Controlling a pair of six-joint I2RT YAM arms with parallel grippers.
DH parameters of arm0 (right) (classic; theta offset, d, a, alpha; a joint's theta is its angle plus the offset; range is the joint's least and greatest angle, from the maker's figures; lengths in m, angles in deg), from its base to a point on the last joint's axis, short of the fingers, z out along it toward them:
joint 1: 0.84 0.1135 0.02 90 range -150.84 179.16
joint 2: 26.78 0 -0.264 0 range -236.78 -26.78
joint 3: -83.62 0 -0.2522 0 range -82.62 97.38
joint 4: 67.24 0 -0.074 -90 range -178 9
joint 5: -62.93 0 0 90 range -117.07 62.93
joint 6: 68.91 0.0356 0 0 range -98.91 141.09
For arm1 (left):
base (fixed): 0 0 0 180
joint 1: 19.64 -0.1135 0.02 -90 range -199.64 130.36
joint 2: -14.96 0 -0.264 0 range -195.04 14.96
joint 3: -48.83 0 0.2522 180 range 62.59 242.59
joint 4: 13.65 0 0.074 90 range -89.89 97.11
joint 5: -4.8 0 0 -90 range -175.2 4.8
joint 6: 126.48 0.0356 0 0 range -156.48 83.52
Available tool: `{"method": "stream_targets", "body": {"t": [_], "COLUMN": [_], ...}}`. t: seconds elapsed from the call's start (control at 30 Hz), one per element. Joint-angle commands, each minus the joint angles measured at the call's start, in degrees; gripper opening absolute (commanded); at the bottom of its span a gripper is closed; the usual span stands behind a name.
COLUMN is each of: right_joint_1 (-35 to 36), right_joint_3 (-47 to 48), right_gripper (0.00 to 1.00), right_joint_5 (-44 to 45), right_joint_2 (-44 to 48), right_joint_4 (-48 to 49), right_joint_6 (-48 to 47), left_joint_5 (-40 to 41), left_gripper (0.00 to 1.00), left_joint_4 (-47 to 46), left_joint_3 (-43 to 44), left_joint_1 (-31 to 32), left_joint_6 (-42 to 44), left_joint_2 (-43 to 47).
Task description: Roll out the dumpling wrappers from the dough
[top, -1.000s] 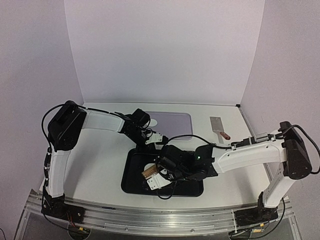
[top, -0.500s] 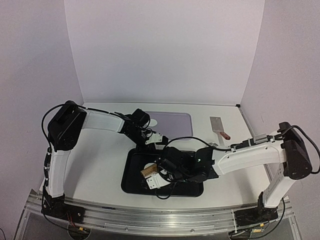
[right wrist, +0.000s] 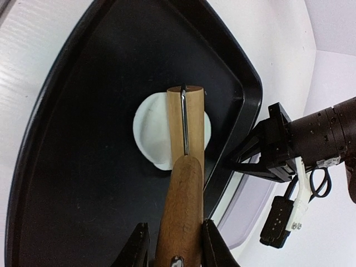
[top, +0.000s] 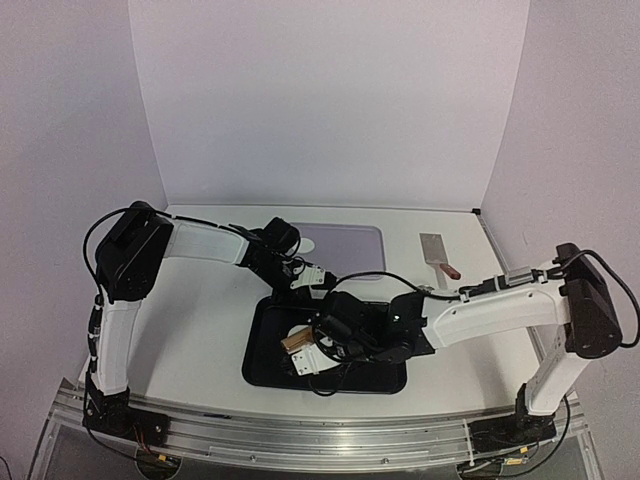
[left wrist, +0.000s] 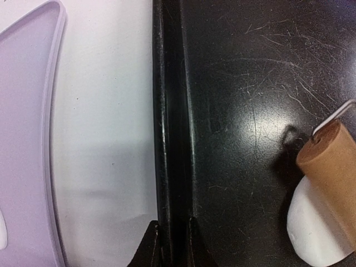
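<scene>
Right gripper (right wrist: 175, 245) clamps the wooden roller (right wrist: 185, 119) on a round white dough wrapper (right wrist: 147, 133); left gripper (left wrist: 169, 247) pinches the black tray (left wrist: 172, 139) by its rim. Step: rolling. The next move probably calls for an even push across.

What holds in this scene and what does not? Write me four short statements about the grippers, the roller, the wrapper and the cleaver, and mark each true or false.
1. The right gripper is shut on the wooden handle of the roller. True.
2. The wrapper under the roller lies on the purple mat. False: it lies in the black tray.
3. The left gripper grips the rim of the black tray, one finger on each side of it. True.
4. The cleaver lies inside the black tray. False: it lies on the table, to the right of the purple mat and apart from the tray.
</scene>
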Motion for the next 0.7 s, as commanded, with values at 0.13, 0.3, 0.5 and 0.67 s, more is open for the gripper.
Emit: {"method": "stream_targets", "body": {"t": [0.13, 0.3, 0.5, 0.67], "right_joint_1": [-1.08, -1.26, 2.90, -0.12], "right_joint_3": [1.26, 0.68, -6.81, -0.40], "right_gripper": [0.00, 0.00, 0.00, 0.00], "right_joint_5": [-7.82, -7.78, -8.79, -7.97], "right_joint_2": [-10.65, -10.61, -3.14, -10.00], "right_joint_4": [-17.01, -16.65, -21.43, -20.18], "right_joint_6": [-0.33, 0.47, 6.70, 2.54], "left_joint_5": [4.31, 4.22, 3.80, 4.18], "left_gripper": [0.00, 0.00, 0.00, 0.00], "left_joint_4": [-0.06, 0.08, -0.35, -0.33], "left_joint_3": [-2.13, -1.90, -1.99, -1.99], "left_joint_1": [0.17, 0.14, 0.17, 0.17], "left_joint_6": [4.46, 4.72, 4.62, 4.85], "left_joint_2": [-1.40, -1.33, -1.43, -1.52]}}
